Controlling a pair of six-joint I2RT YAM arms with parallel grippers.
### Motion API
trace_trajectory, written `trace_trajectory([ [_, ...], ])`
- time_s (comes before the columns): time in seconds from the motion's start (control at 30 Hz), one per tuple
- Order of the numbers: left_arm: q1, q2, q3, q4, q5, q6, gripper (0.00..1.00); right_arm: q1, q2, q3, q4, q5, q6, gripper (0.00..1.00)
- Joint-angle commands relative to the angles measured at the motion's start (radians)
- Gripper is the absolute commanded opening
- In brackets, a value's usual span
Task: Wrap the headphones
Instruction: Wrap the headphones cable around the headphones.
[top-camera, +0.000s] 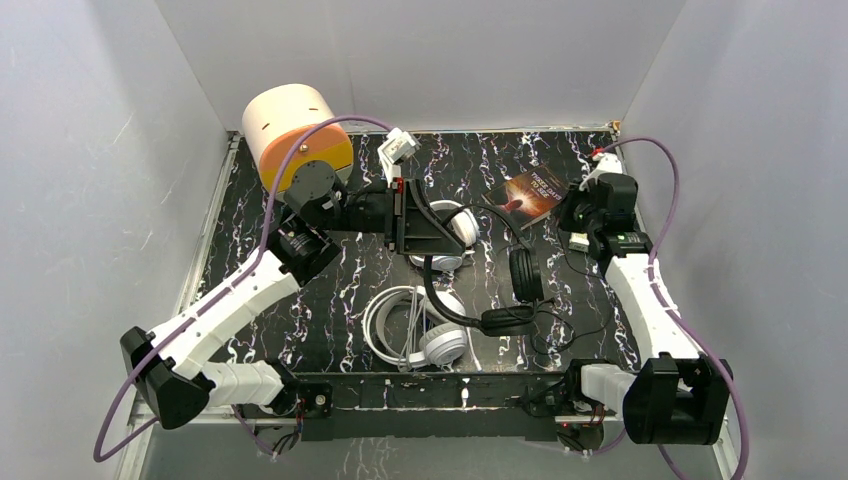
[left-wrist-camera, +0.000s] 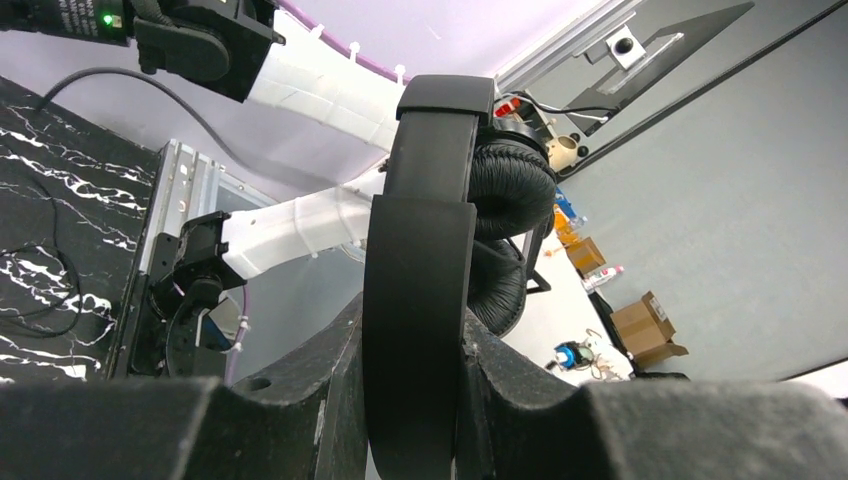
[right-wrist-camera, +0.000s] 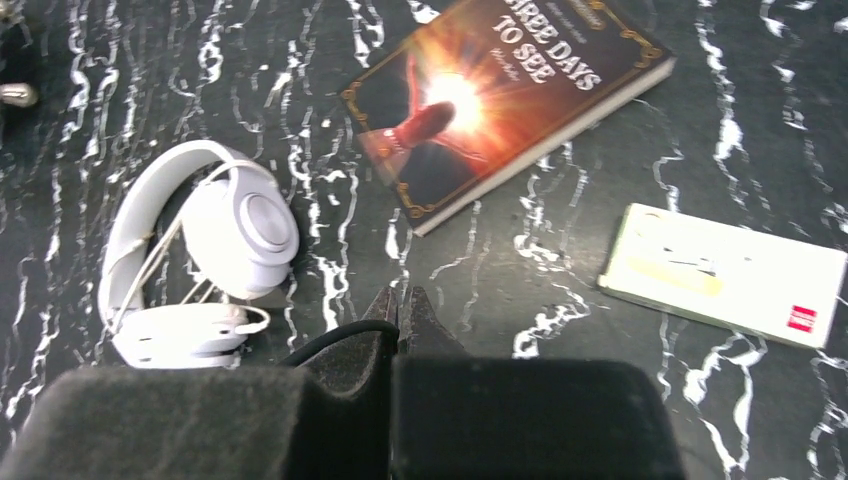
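Grey walls are boxing in a black, white-veined surface (top-camera: 320, 335) in the overhead view. The left arm (top-camera: 240, 300) is angling from the near left corner toward the middle, elbow bent, its wrist sitting above the slimmer white headphones (top-camera: 460, 225) and covering part of them. From that wrist the black headphones (top-camera: 520, 275) are arcing toward the right, beside the larger white headphones (top-camera: 420, 335) at the near edge; whether the black cups are touching the surface is hard to tell. The right arm (top-camera: 650, 290) is lying along the right side, its wrist tipping down near a book (top-camera: 530, 192), and a cream-and-orange drum (top-camera: 295, 135) is standing in the far left corner. Seen from the left wrist, the left fingers (left-wrist-camera: 335, 390) are clamping the black headband between them, both ear cushions showing beyond; the fingers' bases are running out of frame. Seen from the right wrist, the right fingers (right-wrist-camera: 400, 320) are pressing together on a thin black cord (right-wrist-camera: 330, 340) whose near end is vanishing beneath them, with a white card (right-wrist-camera: 725, 272) lying to the right.
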Motion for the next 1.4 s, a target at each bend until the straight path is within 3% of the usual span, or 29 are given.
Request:
trace_trajectory([
  [0.0, 0.000, -0.060, 0.068, -0.038, -0.033, 0.046, 0.00, -0.045, 0.002, 0.005, 0.000, -0.095, -0.057, 0.00],
  [0.1, 0.000, -0.047, 0.064, -0.010, -0.027, 0.036, 0.00, -0.029, -0.001, 0.011, 0.055, -0.295, -0.086, 0.00],
  [0.27, 0.000, -0.012, 0.033, 0.139, -0.032, -0.043, 0.00, -0.003, 0.066, 0.072, 0.071, -0.367, -0.052, 0.00],
  [0.4, 0.000, -0.020, 0.014, 0.195, -0.139, -0.026, 0.00, 0.127, 0.101, 0.092, 0.088, -0.393, -0.050, 0.00],
  [0.57, 0.000, -0.038, 0.126, -0.038, -0.450, 0.219, 0.00, 0.175, 0.008, -0.050, 0.210, -0.487, 0.048, 0.00],
  [0.77, 0.002, -0.017, 0.263, -0.171, -0.837, 0.428, 0.00, 0.176, -0.135, -0.149, 0.058, -0.492, 0.024, 0.00],
  [1.0, 0.003, 0.026, 0.404, -0.334, -1.060, 0.607, 0.00, 0.176, -0.297, -0.163, -0.179, -0.247, 0.013, 0.00],
  [1.2, 0.005, 0.003, 0.469, -0.498, -1.292, 0.753, 0.00, 0.176, -0.413, -0.101, -0.312, -0.123, 0.078, 0.00],
  [1.27, 0.005, -0.026, 0.454, -0.501, -1.371, 0.801, 0.00, 0.176, -0.450, -0.079, -0.308, -0.178, 0.058, 0.00],
  [1.37, 0.004, -0.040, 0.453, -0.522, -1.476, 0.864, 0.00, 0.176, -0.478, -0.050, -0.263, -0.444, -0.028, 0.00],
])
